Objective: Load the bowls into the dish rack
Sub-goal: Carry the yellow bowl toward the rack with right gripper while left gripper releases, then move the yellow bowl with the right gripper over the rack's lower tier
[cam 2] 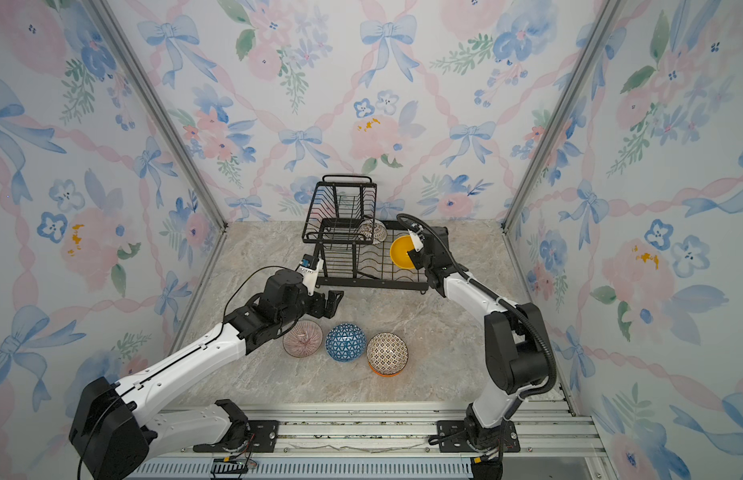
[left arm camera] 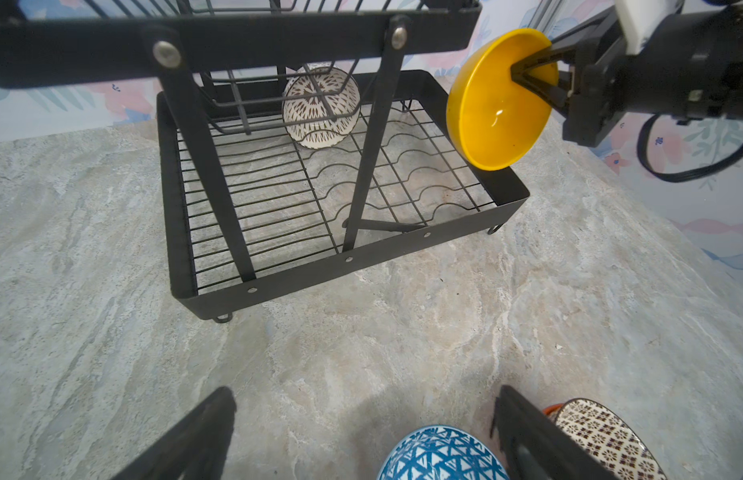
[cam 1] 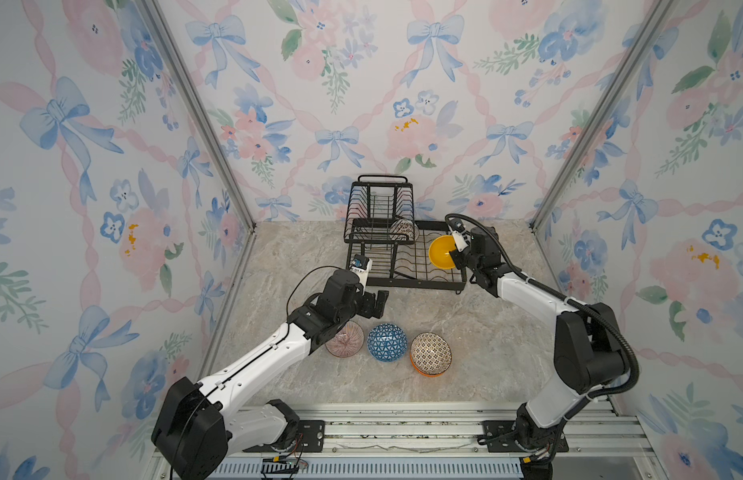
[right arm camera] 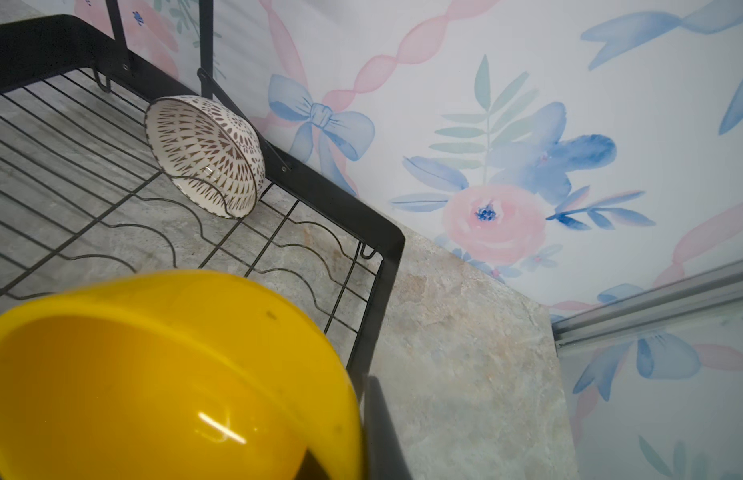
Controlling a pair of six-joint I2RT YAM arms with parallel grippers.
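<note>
– Right fingers [left arm camera: 534,78] clamp one yellow round bowl [left arm camera: 486,124] above black wire dish rack [left arm camera: 174,208]. Left fingers [left arm camera: 536,440]?
– Spread, empty. One white patterned bowl [left arm camera: 311,124] in rack; four bowls [cam 1: 387,342] on marble bench [left arm camera: 403,332].

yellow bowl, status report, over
Right gripper shut on yellow bowl rim, over dish rack tray. Left gripper open, empty, above table. White patterned bowl on edge at tray's back, apart; nothing blocking.

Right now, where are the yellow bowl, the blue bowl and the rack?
yellow bowl [cam 1: 441,253]: in a top view, on its inside surface.
blue bowl [cam 1: 387,342]: in a top view, on its patterned outer wall.
rack [left arm camera: 303,273]: left wrist view, on the tray's front rim.
</note>
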